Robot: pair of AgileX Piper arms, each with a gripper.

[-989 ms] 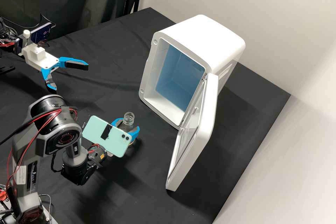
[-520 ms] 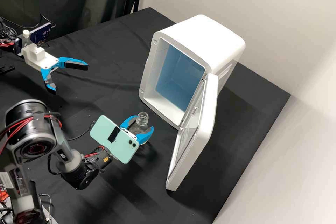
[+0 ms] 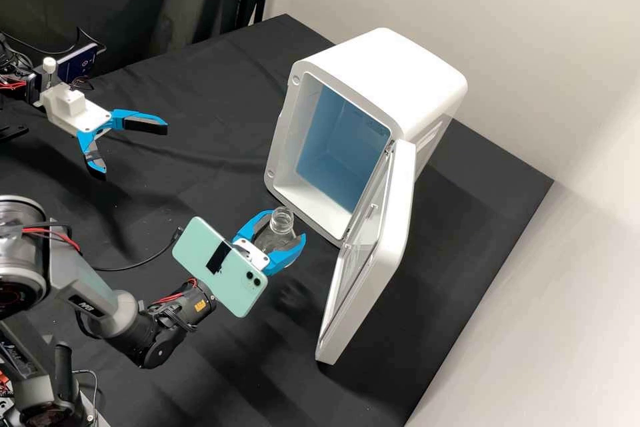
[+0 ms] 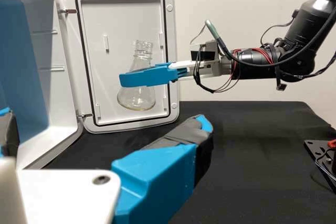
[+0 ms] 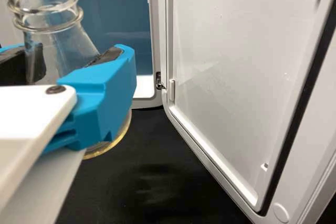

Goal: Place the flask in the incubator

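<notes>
Glass flask (image 3: 283,219), gripped by the right end effector (image 3: 284,235), has lifted and travelled to the incubator's (image 3: 400,73) open front; insertion comes next.

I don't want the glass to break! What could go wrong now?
The flask hangs in the right end effector just before the lower rim of the incubator; carried in too low, it might knock it. The fingers pinch smooth sloping glass, so it could slip. The open door stands close beside, and might get bumped.
</notes>
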